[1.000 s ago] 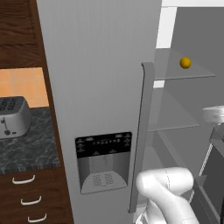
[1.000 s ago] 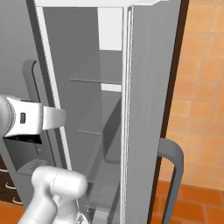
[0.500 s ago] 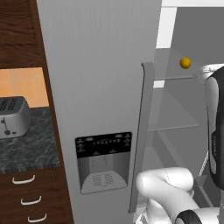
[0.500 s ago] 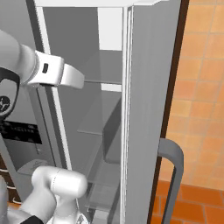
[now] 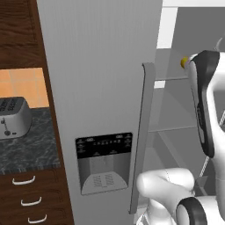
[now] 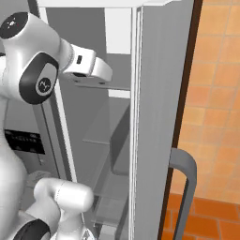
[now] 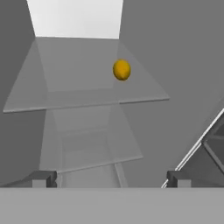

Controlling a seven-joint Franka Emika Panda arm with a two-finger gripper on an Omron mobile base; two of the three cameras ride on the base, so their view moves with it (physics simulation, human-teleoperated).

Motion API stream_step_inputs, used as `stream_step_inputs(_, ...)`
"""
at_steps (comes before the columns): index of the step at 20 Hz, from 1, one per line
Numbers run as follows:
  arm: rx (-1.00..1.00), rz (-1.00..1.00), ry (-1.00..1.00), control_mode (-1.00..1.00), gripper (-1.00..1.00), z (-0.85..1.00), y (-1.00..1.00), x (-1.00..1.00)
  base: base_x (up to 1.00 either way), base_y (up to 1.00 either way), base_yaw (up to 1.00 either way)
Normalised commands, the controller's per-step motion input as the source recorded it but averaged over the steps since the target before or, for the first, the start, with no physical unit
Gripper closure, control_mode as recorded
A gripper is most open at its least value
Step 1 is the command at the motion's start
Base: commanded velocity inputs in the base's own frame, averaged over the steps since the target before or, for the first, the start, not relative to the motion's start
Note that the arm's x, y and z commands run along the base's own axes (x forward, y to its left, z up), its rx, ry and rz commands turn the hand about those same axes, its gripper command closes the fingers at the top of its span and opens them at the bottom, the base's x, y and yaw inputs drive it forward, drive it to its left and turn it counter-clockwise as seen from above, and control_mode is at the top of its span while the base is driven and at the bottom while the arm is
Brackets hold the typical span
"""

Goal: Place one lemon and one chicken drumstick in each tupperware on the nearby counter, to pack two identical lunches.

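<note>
One lemon [image 7: 121, 70] sits on the fridge's glass shelf [image 7: 65, 85].

Rendered scene under even, diffuse light with no visible lamp. The fridge door [image 5: 101, 66] reads as flat mid-grey without glare. The fridge interior is brightest at its white back panel [image 7: 76, 18], which shows as a pale block above the glass shelf [image 7: 87, 94]; the shelves below are translucent and faint. The lemon [image 7: 121, 69] is shaded darker on its underside and casts no distinct shadow. The arm [image 6: 33, 70] carries a soft highlight on its white shell. The speckled surface [image 5: 26, 147] and the orange tiled wall [image 6: 213, 93] are evenly lit. All three views are low in resolution, with softly blurred, pixelated edges; no lens distortion is apparent at the borders.
</note>
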Motion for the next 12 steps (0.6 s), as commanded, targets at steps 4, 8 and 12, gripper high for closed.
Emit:
stream_step_inputs(4, 0.03, 0.0, 0.01, -1.0, -1.0, -0.18, -0.52, 0.79, 0.0, 0.0, 0.0)
stream_step_inputs(8, 0.03, 0.0, 0.04, -1.0, -1.0, -0.31, -0.41, 0.85, 0.0, 0.0, 0.0)
stream_step_inputs(12, 0.0, 0.0, 0.07, -1.0, -1.0, -0.06, -0.21, 0.68, 0.0, 0.0, 0.0)
